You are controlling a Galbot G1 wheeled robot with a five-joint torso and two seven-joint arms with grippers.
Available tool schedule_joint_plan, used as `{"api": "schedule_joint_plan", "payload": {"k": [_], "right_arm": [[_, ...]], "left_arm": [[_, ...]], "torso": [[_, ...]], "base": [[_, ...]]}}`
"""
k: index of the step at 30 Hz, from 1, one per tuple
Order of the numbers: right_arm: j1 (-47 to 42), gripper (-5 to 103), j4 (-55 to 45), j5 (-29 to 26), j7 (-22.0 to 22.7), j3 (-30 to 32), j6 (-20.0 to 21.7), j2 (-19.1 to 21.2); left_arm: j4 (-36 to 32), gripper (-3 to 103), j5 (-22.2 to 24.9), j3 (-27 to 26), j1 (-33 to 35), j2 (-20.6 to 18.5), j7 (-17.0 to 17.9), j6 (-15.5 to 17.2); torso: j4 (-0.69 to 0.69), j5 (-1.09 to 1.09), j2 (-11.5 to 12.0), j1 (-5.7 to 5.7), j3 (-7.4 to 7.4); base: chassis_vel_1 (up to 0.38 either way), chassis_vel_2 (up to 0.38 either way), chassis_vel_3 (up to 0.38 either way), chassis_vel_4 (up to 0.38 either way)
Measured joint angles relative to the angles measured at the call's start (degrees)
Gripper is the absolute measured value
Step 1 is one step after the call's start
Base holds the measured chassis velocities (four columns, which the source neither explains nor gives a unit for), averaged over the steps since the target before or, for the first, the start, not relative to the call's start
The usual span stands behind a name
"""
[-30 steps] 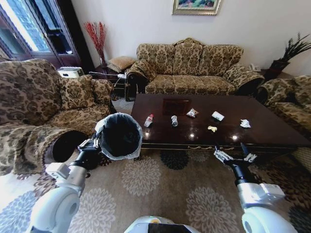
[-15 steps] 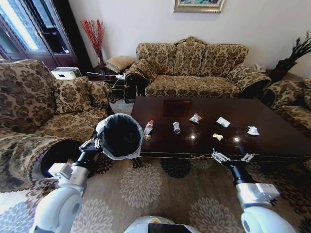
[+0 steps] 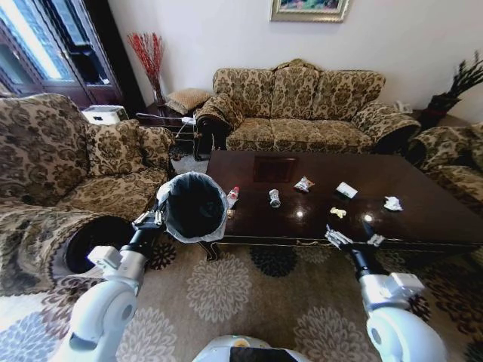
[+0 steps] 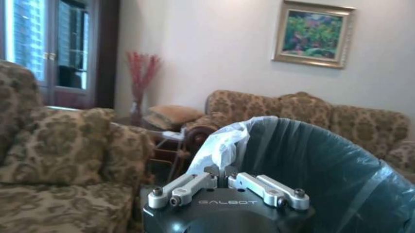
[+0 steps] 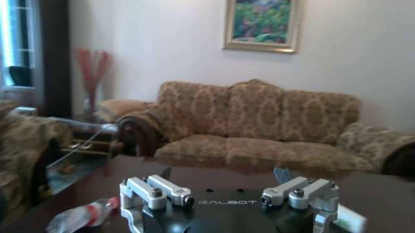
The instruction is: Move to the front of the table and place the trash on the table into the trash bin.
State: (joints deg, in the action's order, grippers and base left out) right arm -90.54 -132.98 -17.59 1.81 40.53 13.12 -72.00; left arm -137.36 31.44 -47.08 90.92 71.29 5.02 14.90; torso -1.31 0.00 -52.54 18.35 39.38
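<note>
Head view: left gripper [image 3: 156,218] fingers pinched closed on the bag-lined rim of the trash bin [image 3: 194,207], bin carried tilted with its mouth facing the camera, at the left front corner of the table [image 3: 423,211]. Left wrist view confirms the fingers [image 4: 209,180] meet on the liner edge. Right gripper [image 3: 352,239] has its fingers spread wide, holding nothing, hovering just at the table's front edge, right of centre.

Key relation: all trash lies on the tabletop ahead of the right gripper, between it and the sofa. Nearest to it is the yellowish scrap [image 3: 337,213], just beyond the fingers and slightly left. The bottle [image 3: 232,197] lies right beside the bin, long axis running roughly front-to-back, red cap away from the robot. The right arm is nearer to every item except the bottle.

Count: one bottle, one can [image 3: 274,198], one wrapper [image 3: 303,184], one small box, one tissue [image 3: 392,203], one scrap; six pieces, all on the table, none in the bin yet. One bin, one table.
</note>
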Motion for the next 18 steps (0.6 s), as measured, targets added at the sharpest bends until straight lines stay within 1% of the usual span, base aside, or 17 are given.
{"api": "schedule_joint_plan", "payload": {"k": [3, 6, 10, 11, 13, 16, 18], "right_arm": [[2.58, 100, 3.08, -1.61, -0.08, -2.27, 0.09, 2.23], [4.1, 100, 5.12, -2.31, 0.1, -3.38, 0.08, 3.42], [7.85, 100, 8.61, -3.67, 1.69, -6.5, 0.07, 5.17], [7.85, 100, 8.61, -3.67, 1.69, -6.5, 0.07, 5.17], [10.52, 100, 10.63, -3.82, 2.74, -8.99, 0.09, 5.53], [15.57, 100, 14.02, -4.32, 4.37, -13.35, 0.74, 5.4], [16.21, 100, 14.39, -4.35, 4.45, -13.8, 0.76, 5.29]], "left_arm": [[0.59, 3, 0.05, -1.2, -0.2, -0.24, 0.34, -0.24], [0.65, 3, 0.23, -1.45, -0.34, -0.4, 0.48, -0.23], [0.65, 3, 0.41, -1.5, -0.33, -0.53, 0.58, -0.5], [0.65, 3, 0.41, -1.5, -0.33, -0.53, 0.58, -0.5], [0.65, 3, 0.49, -1.47, -0.08, -0.56, 0.59, -1.15], [0.93, 3, 0.52, -1.38, 0.5, -0.62, -0.09, -2.56], [0.96, 3, 0.5, -1.35, 0.63, -0.66, -0.27, -2.68]], "torso": [[0.0, 0.0, 0.0, -0.01, 0.0], [0.02, -0.01, 0.0, 0.0, 0.0], [0.02, -0.01, 0.0, 0.0, 0.0], [0.02, -0.01, 0.0, 0.0, 0.0], [-0.01, 0.0, 0.0, 0.0, 0.0], [-0.01, 0.0, 0.0, 0.0, 0.0], [0.0, 0.0, 0.0, 0.0, 0.0]], "base": [[0.061, 0.075, 0.063, 0.062], [0.073, 0.083, 0.074, 0.074], [0.074, 0.088, 0.094, 0.076], [0.081, 0.085, 0.081, 0.088], [0.064, 0.074, 0.063, 0.082], [0.028, 0.023, 0.043, 0.028], [0.0, 0.0, 0.0, 0.0]]}}
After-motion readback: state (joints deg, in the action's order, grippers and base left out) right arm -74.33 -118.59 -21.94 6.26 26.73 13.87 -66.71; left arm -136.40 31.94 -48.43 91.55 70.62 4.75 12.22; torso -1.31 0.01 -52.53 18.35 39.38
